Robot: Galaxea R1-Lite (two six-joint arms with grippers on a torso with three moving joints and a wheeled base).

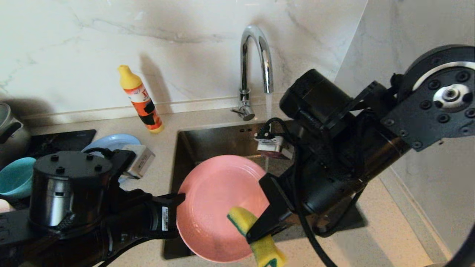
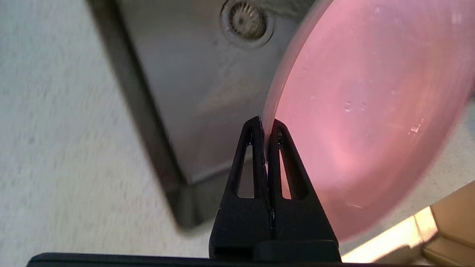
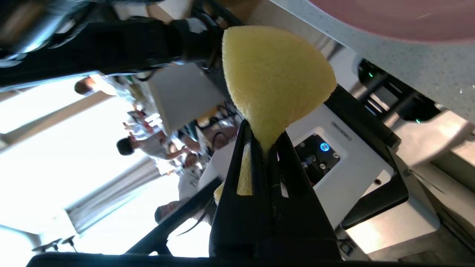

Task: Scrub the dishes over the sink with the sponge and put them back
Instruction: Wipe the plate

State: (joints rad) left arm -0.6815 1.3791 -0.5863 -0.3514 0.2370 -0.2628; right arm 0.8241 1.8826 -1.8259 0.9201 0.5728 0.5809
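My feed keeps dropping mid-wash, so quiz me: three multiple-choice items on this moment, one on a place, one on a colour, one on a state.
1. Where is the salmon-pink plate?
A. Flat on the counter
B. Held over the sink's near edge
C. Stacked on the grey-blue plate

2. What colour is the bowl at the far left?
A. Teal
B. Red
C. Black

3. What is the tap doing?
A. Shut off
B. Running
C. Removed

Answers: 1 B, the left end effector pinches its rim there. 2 A, it shows teal behind the left arm. 3 B, a thin stream falls from the spout, while the right end effector squeezes the sponge.
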